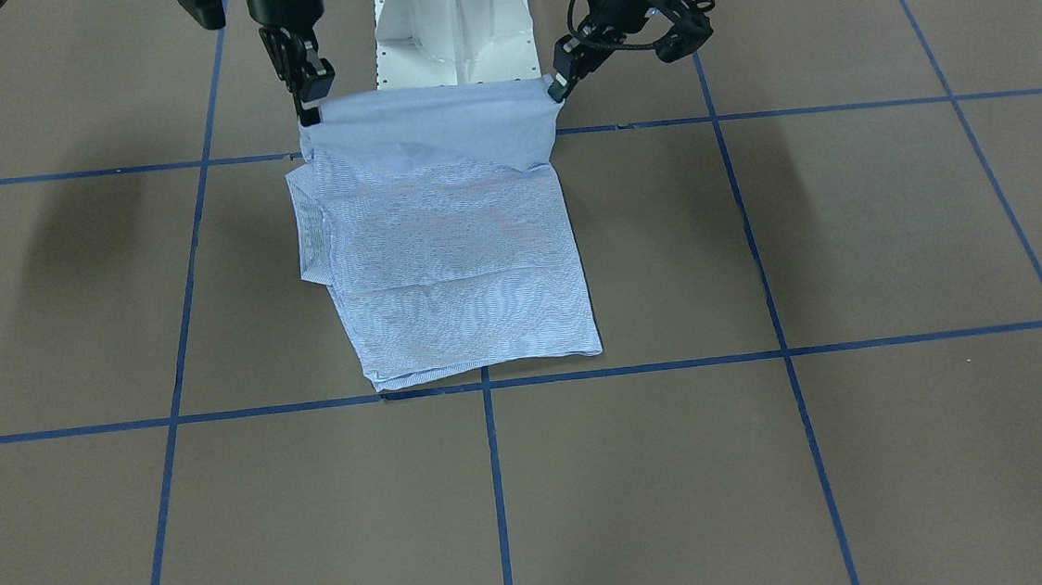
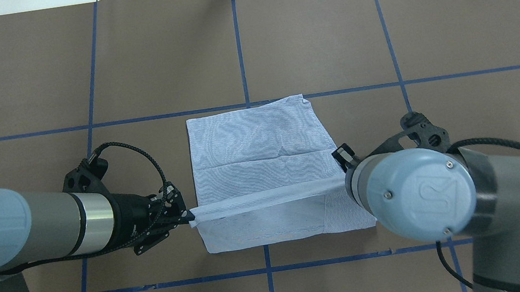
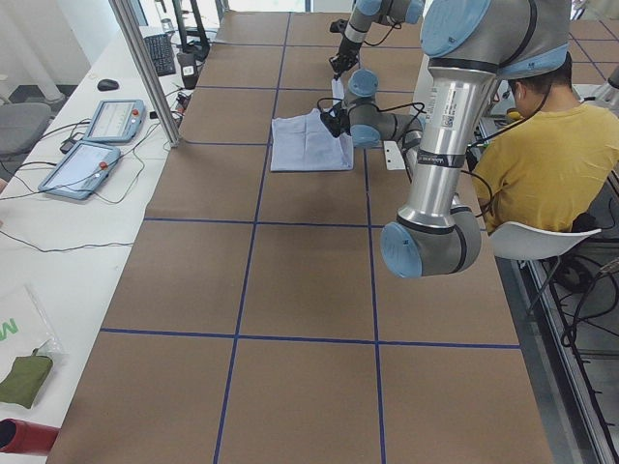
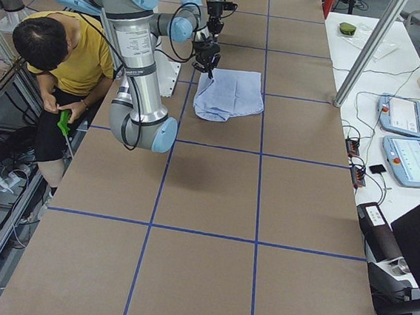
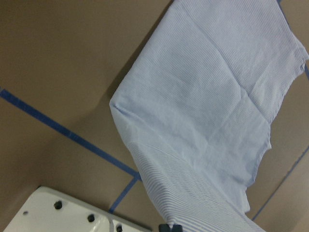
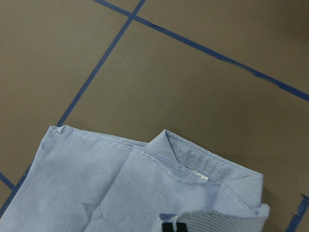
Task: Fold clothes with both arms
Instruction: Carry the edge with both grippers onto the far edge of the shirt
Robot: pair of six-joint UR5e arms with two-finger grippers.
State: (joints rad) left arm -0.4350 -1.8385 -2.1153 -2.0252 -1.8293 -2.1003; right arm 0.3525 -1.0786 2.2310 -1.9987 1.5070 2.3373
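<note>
The left gripper (image 1: 557, 91) and right gripper (image 1: 310, 114) are each clamped on a corner of the folded shirt (image 1: 458, 260), holding that edge raised while the rest lies flat on the table (image 1: 776, 458).

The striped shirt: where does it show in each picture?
Exterior front-facing: shirt, upper centre.
Overhead exterior: centre.
Exterior left: far, top centre.
Exterior right: far, top centre.
Left wrist-mounted: fills the right half.
Right wrist-mounted: lower edge, collar showing.
Shared landmark: white pedestal base, in most views, beside the shirt's lifted edge.
</note>
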